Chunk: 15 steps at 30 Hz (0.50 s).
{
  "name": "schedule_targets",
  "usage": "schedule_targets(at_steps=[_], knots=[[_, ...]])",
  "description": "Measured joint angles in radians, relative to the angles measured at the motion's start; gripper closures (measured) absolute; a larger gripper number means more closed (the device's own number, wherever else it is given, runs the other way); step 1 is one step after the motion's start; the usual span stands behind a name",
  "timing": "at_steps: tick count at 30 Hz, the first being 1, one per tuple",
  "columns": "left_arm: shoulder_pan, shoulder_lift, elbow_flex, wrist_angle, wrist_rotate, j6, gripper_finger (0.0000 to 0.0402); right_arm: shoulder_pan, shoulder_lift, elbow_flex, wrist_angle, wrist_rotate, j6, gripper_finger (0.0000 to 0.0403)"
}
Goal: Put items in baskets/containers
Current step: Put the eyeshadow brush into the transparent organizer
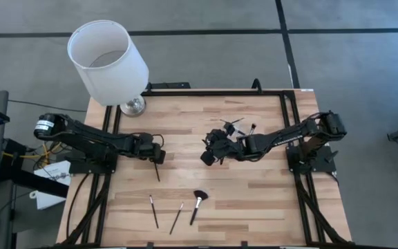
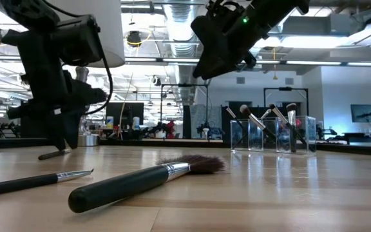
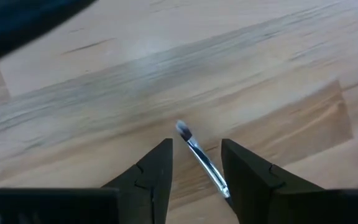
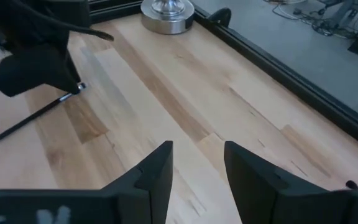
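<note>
A pale butcher-block wooden table [image 1: 254,200] framed in black rails is seen from above. The left gripper [image 3: 194,180] is lowered over a slim black-handled makeup brush with a silver ferrule [image 3: 201,158], which lies flat on the wood between its parted dark fingers [image 3: 154,177]; the fingers stand on either side of the handle without touching it, so nothing is held yet. The straddling pose is judged to be an approach for pinching the thin handle across its width.

The right gripper [image 4: 196,171] is raised above the middle of the table, beside the small clear compartmented container [image 2: 272,134]. Its fingers are parted with a moderate gap and nothing is seen between them. In the low view several brushes are stood in that container with their heads upward, leaning against the walls, which is why they fan out.

Three more items are left near the front edge: two thin brushes [image 1: 153,211] and a wider brush with a fluffy black head [image 1: 197,205], lying apart from each other and well away from the container. A big white cylindrical lampshade on a silver base [image 1: 108,61] is stood at the far left corner, clear of the work.

The task is judged to be more than half done
</note>
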Motion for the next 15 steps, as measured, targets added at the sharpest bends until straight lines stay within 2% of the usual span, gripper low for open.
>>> schedule_targets(at_steps=[8,15], knots=[[-0.002,0.089,0.005,0.024,-0.033,-0.019,0.0297,0.026,0.0,0.0,-0.003,0.0,0.0,0.027],[-0.009,0.075,0.0,0.056,-0.078,-0.018,0.0347,0.044,0.0,0.0,-0.02,0.0,0.002,0.027]])
